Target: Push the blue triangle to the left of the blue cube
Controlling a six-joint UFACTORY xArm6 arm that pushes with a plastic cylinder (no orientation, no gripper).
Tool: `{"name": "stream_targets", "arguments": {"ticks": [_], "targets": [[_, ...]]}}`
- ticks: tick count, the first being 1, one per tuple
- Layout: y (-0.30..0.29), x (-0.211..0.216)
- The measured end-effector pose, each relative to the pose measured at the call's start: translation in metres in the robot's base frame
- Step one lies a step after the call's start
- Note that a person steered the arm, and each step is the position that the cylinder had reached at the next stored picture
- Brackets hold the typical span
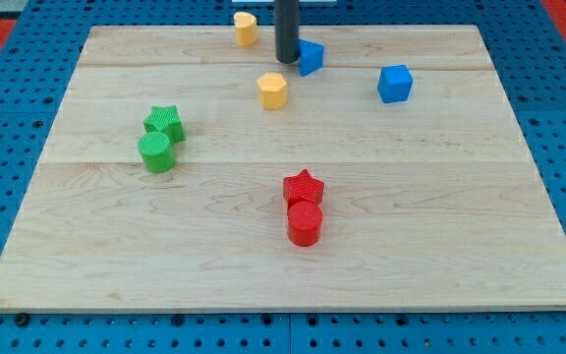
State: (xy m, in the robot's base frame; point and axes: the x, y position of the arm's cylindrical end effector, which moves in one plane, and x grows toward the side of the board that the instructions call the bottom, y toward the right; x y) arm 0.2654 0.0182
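Observation:
The blue triangle point(311, 57) lies near the view's top, just right of centre. The blue cube point(395, 84) sits to its right and slightly lower, apart from it. My tip point(287, 61) stands at the triangle's left side, touching or almost touching it; the dark rod rises out of the top of the view.
A yellow block point(273, 90) lies just below my tip, another yellow block point(246, 28) at the top left of it. A green star point(165, 122) and green cylinder point(156, 152) sit at the left. A red star point(304, 187) and red cylinder point(305, 223) sit at lower centre.

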Motion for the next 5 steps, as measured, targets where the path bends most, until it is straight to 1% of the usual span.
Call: {"name": "stream_targets", "arguments": {"ticks": [1,3,4,5], "targets": [[0.04,0.009],[0.043,-0.032],[0.08,-0.012],[0.084,0.006]]}}
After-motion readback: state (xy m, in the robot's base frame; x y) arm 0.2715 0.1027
